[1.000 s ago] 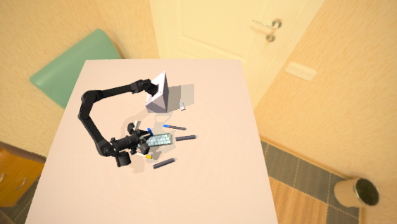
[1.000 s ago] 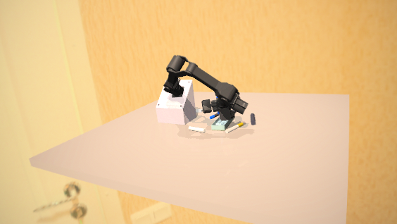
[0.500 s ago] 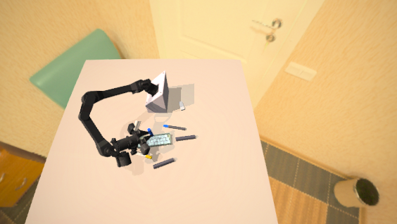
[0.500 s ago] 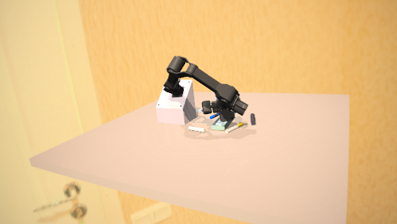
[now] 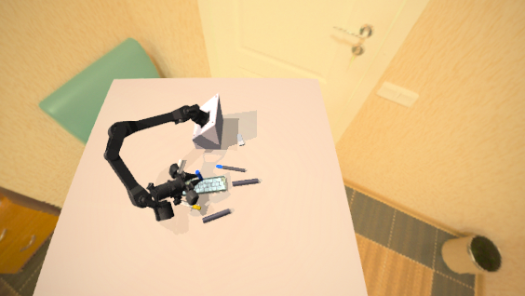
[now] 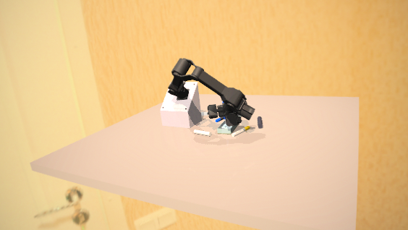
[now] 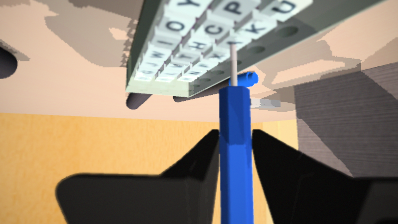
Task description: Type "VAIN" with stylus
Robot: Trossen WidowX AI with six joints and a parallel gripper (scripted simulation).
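Note:
The small pale green keyboard (image 5: pixel 214 184) (image 6: pixel 225 130) (image 7: pixel 215 30) lies on the desk under the arm's hand, its white lettered keys facing up. My gripper (image 7: pixel 235 136) is shut on the blue stylus (image 7: pixel 235 112) (image 5: pixel 198 175), holding its barrel between both fingers. In the wrist view the stylus's thin grey tip overlaps a key in the row nearest the keyboard's round holes, beside the K key. That key's letter is partly covered and looks like A. Whether the tip touches or presses the key cannot be told.
A dark pen with a blue end (image 5: pixel 233 168) and two dark pens (image 5: pixel 246 182) (image 5: pixel 217 216) lie around the keyboard. A white pen with a yellow end (image 6: pixel 240 131) and a white stick (image 6: pixel 202 133) lie near it. The arm's base block (image 5: pixel 211 132) (image 6: pixel 175 118) stands behind.

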